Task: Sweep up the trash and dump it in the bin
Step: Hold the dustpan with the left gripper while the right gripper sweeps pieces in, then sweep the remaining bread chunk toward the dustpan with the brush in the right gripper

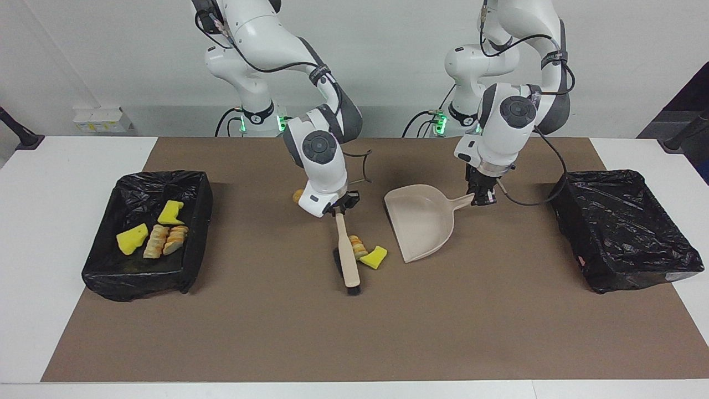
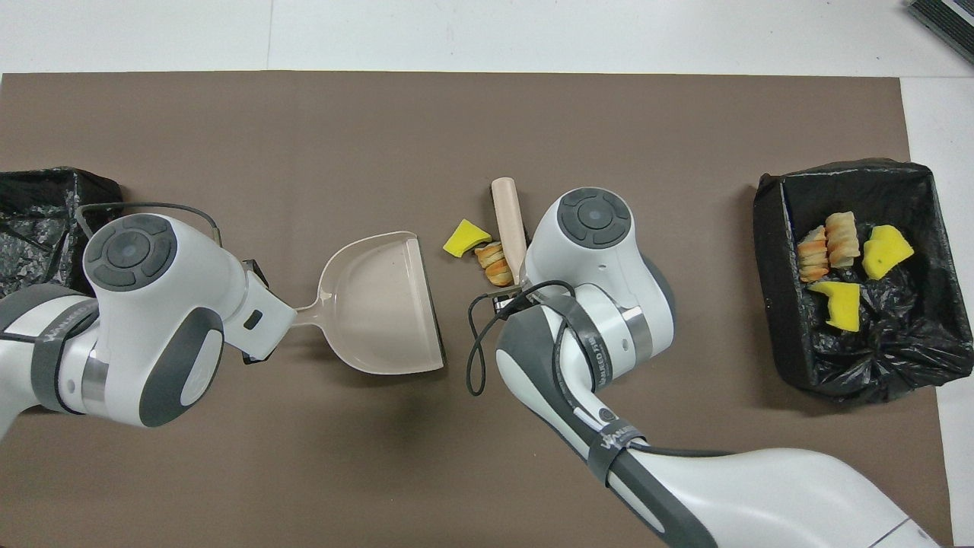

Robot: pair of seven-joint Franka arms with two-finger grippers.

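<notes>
Step in hand: sweep leg, second batch going toward the pan

- bin at the right arm's end [image 1: 133, 285]: already holds four scraps, two yellow sponge pieces [image 1: 132, 239] and two tan bread lumps [image 1: 166, 240], lying loose on the black liner
- loose orange lump [image 1: 298, 195]: on the mat nearer to the robots than the brush, mostly hidden by the right arm's wrist, not in the sweep path
- right gripper [image 1: 340, 209]: fingers pressed together on the brush [image 1: 347, 257] at its handle end, bristle end down at the mat, handle tilted
- trash being pushed: striped tan-orange bread lump [image 1: 357, 247] touching the brush handle side, yellow sponge wedge [image 1: 375, 257] just beside it on the dustpan side (the overhead view shows the same order: brush [image 2: 507, 221], lump [image 2: 493, 263], sponge [image 2: 466, 237])
- dustpan [image 1: 421, 221]: beige, nothing in it, mouth turned toward the two scraps, a small gap between sponge and lip; can't tell if the lip sits flat on the mat
- left gripper [image 1: 481, 195]: pinching the dustpan handle end
- bin at the left arm's end [image 1: 637, 271]: black liner, no trash visible inside

Next move, as I read it: short brush stroke to carry both scraps over the lip, pan held steady and lip low or the sponge wedge slides under it. Then lift and tip into a bin, and come back for the orange lump
</notes>
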